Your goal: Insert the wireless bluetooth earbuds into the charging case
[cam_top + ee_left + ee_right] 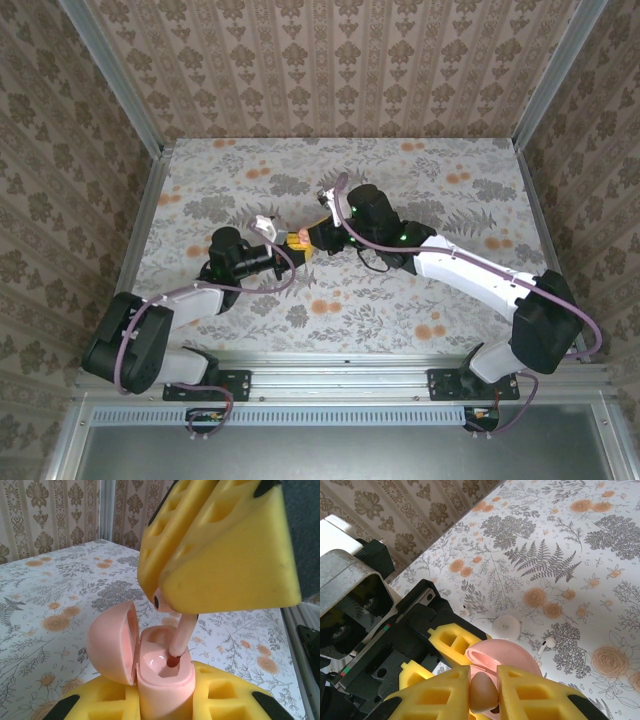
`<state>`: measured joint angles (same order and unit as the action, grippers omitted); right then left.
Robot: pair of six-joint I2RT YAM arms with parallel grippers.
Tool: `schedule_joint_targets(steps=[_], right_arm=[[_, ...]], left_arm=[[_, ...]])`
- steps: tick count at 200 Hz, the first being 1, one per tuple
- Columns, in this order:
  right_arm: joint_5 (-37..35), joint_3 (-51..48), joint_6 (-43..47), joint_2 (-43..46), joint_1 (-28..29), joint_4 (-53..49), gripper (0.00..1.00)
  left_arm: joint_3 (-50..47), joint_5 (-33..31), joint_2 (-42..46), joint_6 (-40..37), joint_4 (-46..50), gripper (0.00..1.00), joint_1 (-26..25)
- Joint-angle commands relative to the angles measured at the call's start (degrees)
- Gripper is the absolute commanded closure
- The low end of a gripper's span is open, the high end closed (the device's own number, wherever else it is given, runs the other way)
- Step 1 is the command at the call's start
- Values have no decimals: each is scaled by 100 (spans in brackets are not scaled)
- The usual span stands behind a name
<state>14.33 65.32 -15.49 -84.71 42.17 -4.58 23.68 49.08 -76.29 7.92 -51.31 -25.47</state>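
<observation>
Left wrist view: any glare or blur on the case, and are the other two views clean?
Left wrist: a small glossy highlight inside the open pink case, the close yellow right gripper slightly soft; right wrist: tabletop sharp, near gripper pads soft; top external: even light, only faint shadows.

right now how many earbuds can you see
3. A pink earbud pinched in the right gripper, its stem entering the pink case; a white earbud lying on the table; a second white one nearby, small and blurry. More may be hidden.
</observation>
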Motion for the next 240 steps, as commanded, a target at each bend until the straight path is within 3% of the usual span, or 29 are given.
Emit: schedule_joint_targets(steps=[1, 90, 156, 240], right_arm=[[-115, 139, 126, -43, 36, -215, 79], [-78, 335, 151, -319, 107, -380, 79], [-141, 345, 116, -240, 121, -237, 68], [-301, 175, -598, 922, 113, -635, 56]], left_arm=[[154, 67, 180, -288, 207, 85, -26], [205, 59, 475, -454, 531, 85, -25], [303, 70, 519, -520, 718, 85, -25], [143, -191, 668, -818, 822, 85, -24]])
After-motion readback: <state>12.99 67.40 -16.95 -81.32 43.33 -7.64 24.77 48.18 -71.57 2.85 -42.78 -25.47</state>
